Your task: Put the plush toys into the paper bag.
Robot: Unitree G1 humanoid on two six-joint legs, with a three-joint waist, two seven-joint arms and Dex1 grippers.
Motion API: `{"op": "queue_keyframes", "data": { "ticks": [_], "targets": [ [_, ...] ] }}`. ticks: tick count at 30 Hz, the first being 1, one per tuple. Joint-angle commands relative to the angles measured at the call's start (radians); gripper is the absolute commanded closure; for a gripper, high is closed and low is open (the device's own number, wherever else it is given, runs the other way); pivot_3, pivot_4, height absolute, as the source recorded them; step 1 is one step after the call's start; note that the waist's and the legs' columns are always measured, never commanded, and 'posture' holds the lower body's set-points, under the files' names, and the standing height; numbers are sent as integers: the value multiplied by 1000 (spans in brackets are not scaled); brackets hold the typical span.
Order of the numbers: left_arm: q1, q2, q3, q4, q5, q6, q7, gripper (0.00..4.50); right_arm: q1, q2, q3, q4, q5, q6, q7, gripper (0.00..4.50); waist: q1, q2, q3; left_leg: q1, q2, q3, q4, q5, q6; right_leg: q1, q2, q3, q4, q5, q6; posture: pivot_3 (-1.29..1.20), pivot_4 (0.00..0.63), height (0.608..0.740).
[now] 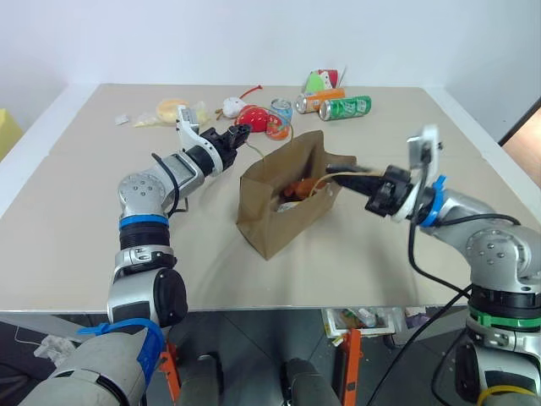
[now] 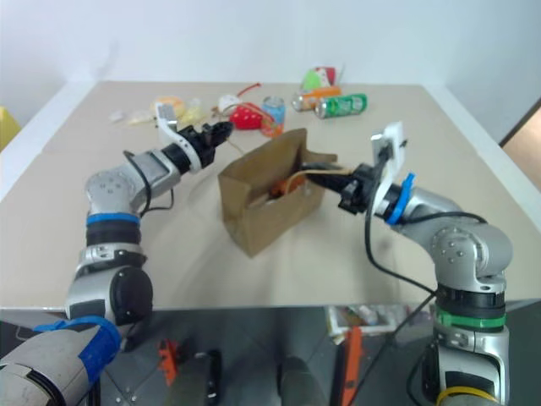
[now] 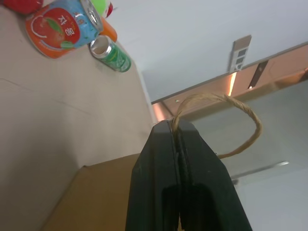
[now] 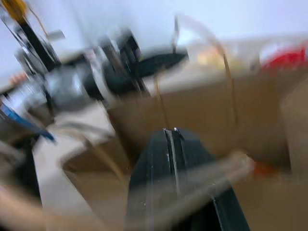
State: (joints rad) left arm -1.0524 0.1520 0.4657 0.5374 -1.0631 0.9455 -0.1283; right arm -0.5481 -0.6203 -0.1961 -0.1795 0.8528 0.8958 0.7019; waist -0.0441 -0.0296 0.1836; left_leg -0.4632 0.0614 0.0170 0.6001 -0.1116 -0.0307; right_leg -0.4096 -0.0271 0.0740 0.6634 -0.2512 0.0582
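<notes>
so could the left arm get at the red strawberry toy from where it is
Probably not right now. The strawberry toy lies just beyond the left gripper with open table between, but that gripper is shut on a handle of the paper bag.

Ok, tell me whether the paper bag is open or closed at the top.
Open. The paper bag stands on the table with its mouth spread; the left gripper pinches one handle, and something orange shows inside.

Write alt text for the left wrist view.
The left gripper is shut on a twisted-paper loop handle of the brown paper bag. Beyond, on the beige table, lie a green can and a blue can.
</notes>
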Motion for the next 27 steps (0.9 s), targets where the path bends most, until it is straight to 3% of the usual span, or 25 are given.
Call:
{"op": "queue_keyframes", "data": {
  "ticks": [1, 6, 9, 10, 12, 13, 15, 16, 18, 20, 21, 27],
  "targets": [
    [-4, 9, -21, -50, 14, 13, -36, 4500, -6, -32, 0, -37, -22, -16, 12, 4409, 1, 0, 0, 0, 0, 0, 0, 0, 0, 0, 0, 0, 0, 0, 0, 0, 150, 740],
    [-13, -9, -14, -95, -13, 25, -63, 2976, -11, -28, -17, -36, -24, -28, 18, 4500, 0, 0, 0, 0, 0, 0, 0, 0, 0, 0, 0, 0, 0, 1, -1, 0, 150, 740],
    [-29, -21, 7, -116, -32, 3, -65, 1762, -13, -32, -30, -40, -17, -37, 30, 4500, 0, 0, 0, 0, 0, 0, 0, 0, 0, 0, 0, 0, 0, 0, 0, 0, 150, 740],
    [-31, -19, 5, -132, -36, -9, -91, 1180, -15, -33, -34, -41, -16, -39, 31, 3850, 0, 0, 0, 0, 0, 0, 0, 0, 0, 0, 0, 0, 0, 0, 0, 0, 150, 740],
    [-37, -19, 21, -152, -66, -21, -119, 250, -17, -38, -38, -39, -17, -40, 30, 3158, 0, 0, 0, 0, 0, 0, 0, 0, 0, 0, 0, 0, 0, 0, 0, 0, 150, 740],
    [-40, -15, 27, -153, -71, -24, -120, 11, -17, -41, -39, -38, -20, -42, 31, 2825, 0, 0, 0, 0, 0, 0, 0, 0, 0, 0, 0, 0, 0, 0, 0, 0, 150, 740],
    [-42, -6, 42, -154, -101, -5, -127, 0, -15, -49, -46, -36, -14, -41, 37, 1708, 0, 0, 0, 0, 0, 0, 0, 0, 0, 0, 0, 0, 0, 0, 0, 0, 150, 740],
    [-39, 0, 50, -159, -120, 9, -138, 0, -12, -54, -55, -39, -5, -44, 48, 1708, 0, 0, 0, 0, 0, 0, 0, 0, 0, 0, 0, 0, 0, 0, 0, 0, 150, 740],
    [-26, 29, 46, -167, -139, 52, -174, 0, -14, -62, -72, -28, 5, -40, 48, 975, 0, 0, 0, 0, 0, 0, 0, 0, 0, 0, 0, 0, 0, 0, 0, 0, 150, 740],
    [-10, 59, 42, -171, -149, 86, -205, 0, -12, -70, -78, -27, 8, -38, 54, 597, 0, 0, 0, 0, 0, 0, 0, 0, 0, 0, 0, 0, 0, 0, 0, 0, 150, 740],
    [-1, 76, 43, -172, -154, 103, -221, 0, -9, -76, -79, -27, 1, -40, 53, 107, 0, 0, 0, 0, 0, 0, 0, 0, 0, 0, 0, 0, 0, 0, 0, 0, 150, 740],
    [60, 203, 25, -210, -151, 163, -372, 0, 18, -123, -99, -22, -9, -36, 66, 48, -1, 0, 0, 0, 0, 0, 0, 0, 0, 0, 0, 0, 0, 0, -1, 0, 150, 740]
  ]
}}
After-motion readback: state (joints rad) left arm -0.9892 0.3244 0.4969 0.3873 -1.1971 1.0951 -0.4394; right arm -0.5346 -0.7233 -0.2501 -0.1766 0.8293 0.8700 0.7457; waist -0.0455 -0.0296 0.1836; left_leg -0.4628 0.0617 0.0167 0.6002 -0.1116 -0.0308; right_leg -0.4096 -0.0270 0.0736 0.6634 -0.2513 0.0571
